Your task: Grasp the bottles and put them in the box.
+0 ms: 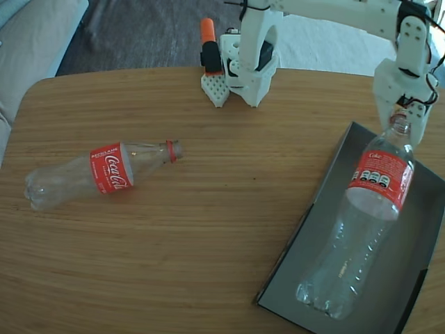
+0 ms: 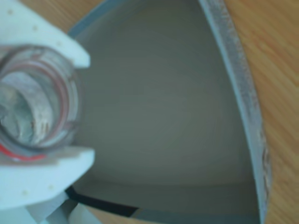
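One bottle [image 1: 372, 229] was already over the box [image 1: 327, 229], its neck clamped in the tool [image 1: 402, 120], while the other bottle [image 1: 97, 170] lay on the counter [image 1: 208, 229] well left of the box.

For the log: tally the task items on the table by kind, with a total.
Coca-Cola bottles: 2 (one lying on the table, one held at the neck by the claw over the box)
Grey box: 1
Total: 3
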